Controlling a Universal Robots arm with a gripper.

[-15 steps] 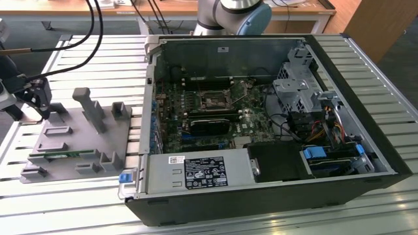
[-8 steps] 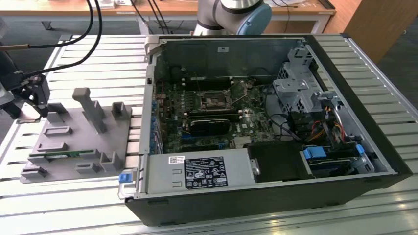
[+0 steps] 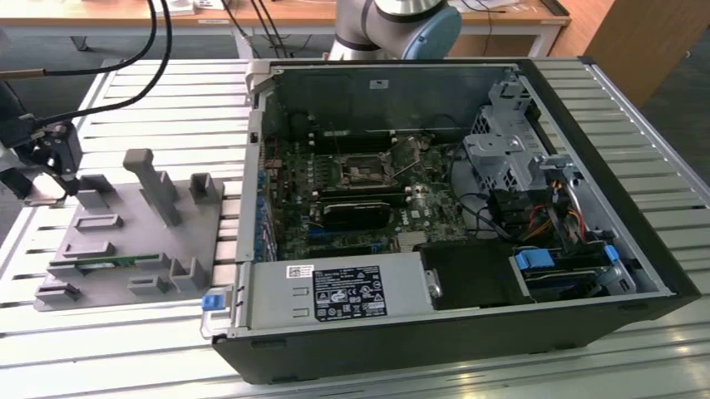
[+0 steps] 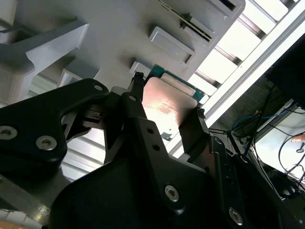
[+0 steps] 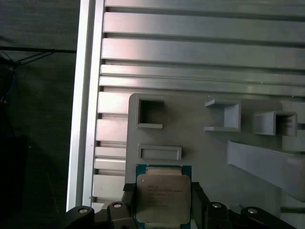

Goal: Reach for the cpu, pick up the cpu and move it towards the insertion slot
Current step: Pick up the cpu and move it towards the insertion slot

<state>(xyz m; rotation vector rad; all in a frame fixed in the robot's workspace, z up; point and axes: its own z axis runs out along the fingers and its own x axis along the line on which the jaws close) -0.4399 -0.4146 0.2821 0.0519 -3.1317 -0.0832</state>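
Observation:
The cpu [image 3: 42, 188] is a flat square chip with a silvery top and a green rim. It sits between the two black fingers of my gripper [image 3: 45, 193] at the exterior view's far left, beside the left end of the grey tray [image 3: 166, 249]. In both wrist views the fingers press on opposite edges of the cpu [image 5: 162, 198] [image 4: 167, 107], so the gripper [image 5: 162, 192] [image 4: 164, 113] is shut on it. The insertion slot [image 3: 364, 172], a square socket with a metal frame and dark centre, lies on the motherboard inside the open computer case, well to the exterior view's right of the gripper.
The grey tray carries upright posts [image 3: 153, 184], rectangular recesses and a thin green memory stick [image 3: 106, 263]. The open black computer case [image 3: 621, 274] has tall walls, a drive cage and cables. The table [image 3: 166, 108] is slatted metal. Black cables [image 3: 145, 41] hang above the gripper.

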